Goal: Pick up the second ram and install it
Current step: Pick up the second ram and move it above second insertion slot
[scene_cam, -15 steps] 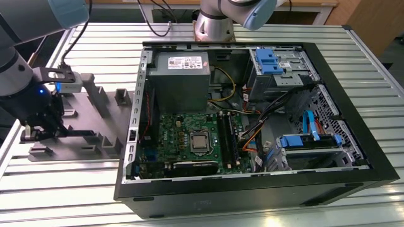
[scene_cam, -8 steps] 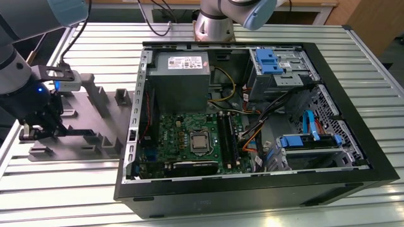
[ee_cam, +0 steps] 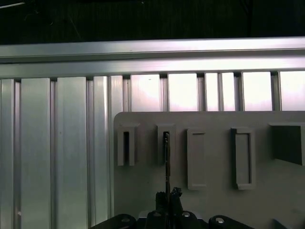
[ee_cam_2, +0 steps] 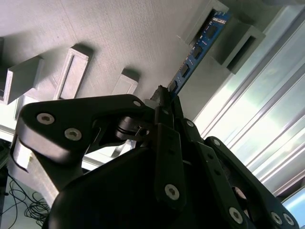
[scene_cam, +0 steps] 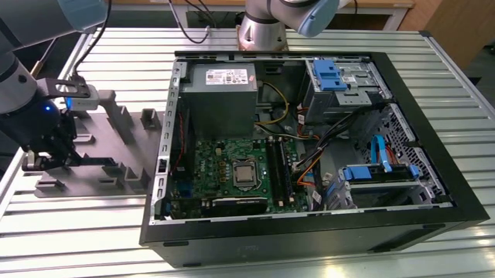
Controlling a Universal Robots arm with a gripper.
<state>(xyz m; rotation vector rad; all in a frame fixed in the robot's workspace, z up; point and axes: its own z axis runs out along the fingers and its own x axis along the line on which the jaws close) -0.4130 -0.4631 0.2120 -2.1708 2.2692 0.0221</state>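
Note:
In the second wrist view the second ram is a thin blue stick with black chips. My gripper is shut on its near end. Its far end reaches the grey slotted block of the fixture; I cannot tell if it still sits in the slot. Edge-on in the first wrist view, the ram runs from the gripper to a slot block. The exterior view has the gripper over the grey fixture plate, left of the open computer case, holding the ram level. The green board's black sockets lie inside the case.
The open black case holds a power supply, cable bundles and blue drive brackets. Raised grey blocks stand on the fixture plate. A second arm's base stands behind the case. The table is ribbed aluminium.

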